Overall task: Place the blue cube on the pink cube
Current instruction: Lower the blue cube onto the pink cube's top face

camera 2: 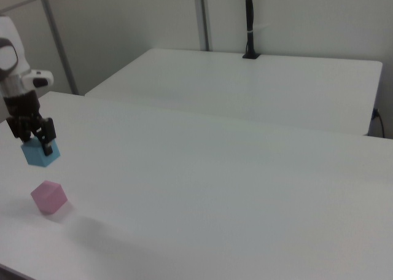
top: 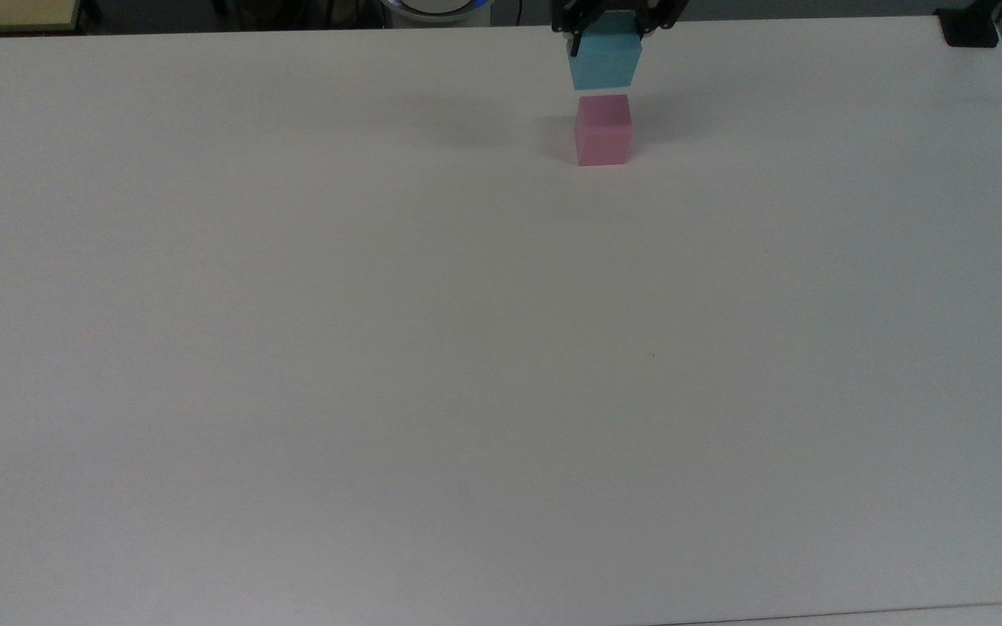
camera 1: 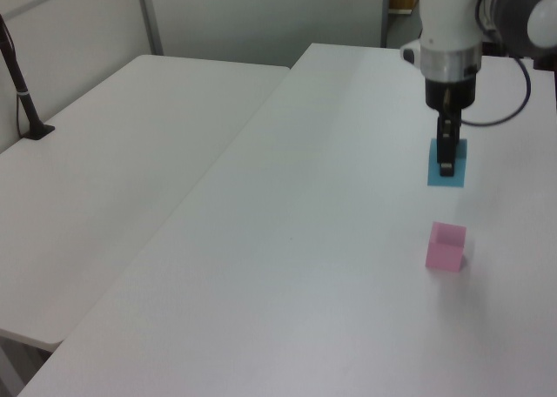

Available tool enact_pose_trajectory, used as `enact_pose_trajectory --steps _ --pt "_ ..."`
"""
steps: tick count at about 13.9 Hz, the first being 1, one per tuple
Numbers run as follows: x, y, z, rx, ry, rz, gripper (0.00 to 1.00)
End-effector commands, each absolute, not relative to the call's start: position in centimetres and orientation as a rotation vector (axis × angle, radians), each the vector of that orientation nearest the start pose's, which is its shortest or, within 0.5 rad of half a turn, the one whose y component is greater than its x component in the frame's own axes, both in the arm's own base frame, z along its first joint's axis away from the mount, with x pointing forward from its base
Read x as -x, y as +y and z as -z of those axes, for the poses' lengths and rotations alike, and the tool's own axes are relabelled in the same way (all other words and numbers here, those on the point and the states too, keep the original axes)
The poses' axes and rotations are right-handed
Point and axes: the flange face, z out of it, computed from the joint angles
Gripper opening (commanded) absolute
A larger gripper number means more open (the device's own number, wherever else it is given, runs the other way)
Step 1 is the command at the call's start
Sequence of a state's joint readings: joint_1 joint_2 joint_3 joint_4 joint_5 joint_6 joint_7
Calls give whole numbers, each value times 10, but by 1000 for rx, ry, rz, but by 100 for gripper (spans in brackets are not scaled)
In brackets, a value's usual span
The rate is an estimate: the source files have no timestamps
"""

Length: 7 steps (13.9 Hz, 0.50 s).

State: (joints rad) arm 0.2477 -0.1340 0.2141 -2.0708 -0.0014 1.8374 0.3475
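Two cubes total: one blue cube (top: 604, 63), one pink cube (top: 604, 130). One arm, one gripper (top: 607, 24). Two white tables: the main table (top: 466, 348) under the cubes, and a second table (camera 1: 130, 153) alongside it, on the left view's left. One black pole (camera 2: 249, 22) stands at the far edge of the second table in the right view.

Gripper: fingers pinched on the blue cube, one dark finger (camera 1: 446, 149) down the cube's face in the left view, fingers clamping opposite sides in the right view. Gripper points straight down from the white wrist. It touches nothing else.

Blue cube: lifted off the main table, hanging in the air above the pink cube, with a clear gap between them in the left view and right view. In the top view it sits just above the pink cube's far edge, near-aligned with it. Cube has no long axis; its faces look roughly square to the pink cube's faces in the top view, slightly turned in the right view.

Pink cube: flat on the main table, upright, near the far edge in the top view, soft shadow beside it. Not touched by the gripper or the blue cube.
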Motion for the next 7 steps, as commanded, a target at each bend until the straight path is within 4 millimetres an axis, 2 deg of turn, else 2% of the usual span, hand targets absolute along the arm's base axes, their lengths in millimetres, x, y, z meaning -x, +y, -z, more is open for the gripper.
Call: enact_pose_trajectory --steps 1,4,7 --pt "-418 231 -451 3185 -137 -91 30" --pt "-412 236 -431 3180 8 -49 30" --pt "-406 245 -426 3169 -11 -11 29"
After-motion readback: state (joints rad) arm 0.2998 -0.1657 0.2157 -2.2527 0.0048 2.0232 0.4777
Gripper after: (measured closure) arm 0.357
